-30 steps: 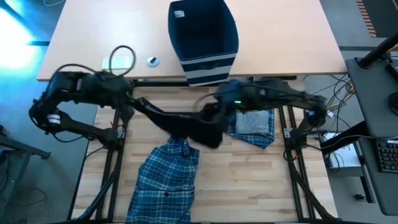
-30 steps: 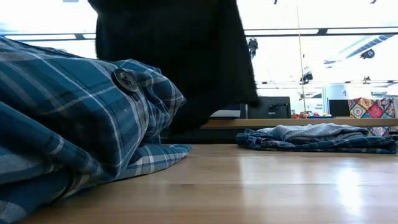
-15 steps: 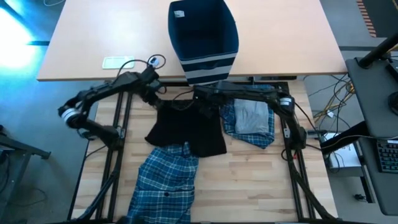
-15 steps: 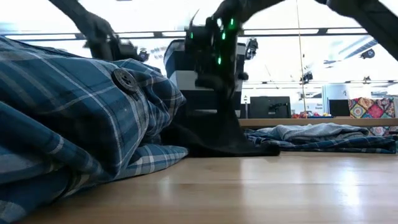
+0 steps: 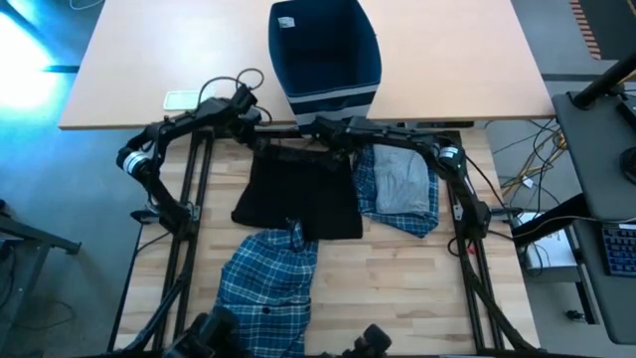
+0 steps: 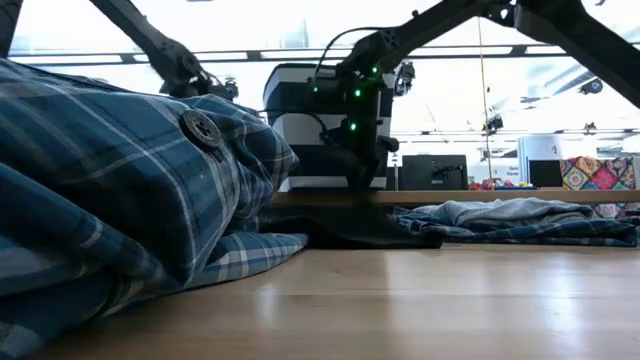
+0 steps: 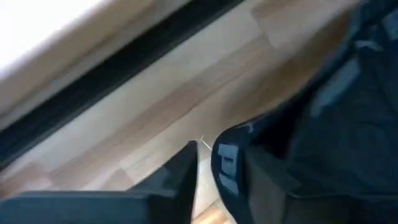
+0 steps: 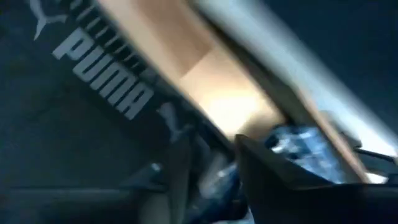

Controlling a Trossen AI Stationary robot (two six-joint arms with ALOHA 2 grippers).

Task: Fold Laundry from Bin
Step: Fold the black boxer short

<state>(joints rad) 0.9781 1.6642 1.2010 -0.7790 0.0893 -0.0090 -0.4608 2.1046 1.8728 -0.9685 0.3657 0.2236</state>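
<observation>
Pale butcher-block table (image 5: 397, 288) carries a black garment (image 5: 301, 196) spread flat at its far middle, with the navy striped bin (image 5: 324, 62) just beyond on the tan desk (image 5: 139, 60). At its far corners, the left gripper (image 5: 252, 124) and right gripper (image 5: 320, 131) each show a narrow gap between the fingers, and whether they pinch the cloth cannot be told. Plaid shirt (image 5: 266, 288) lies bunched nearer, and folded plaid and grey pieces (image 5: 399, 191) sit just right of the black one
</observation>
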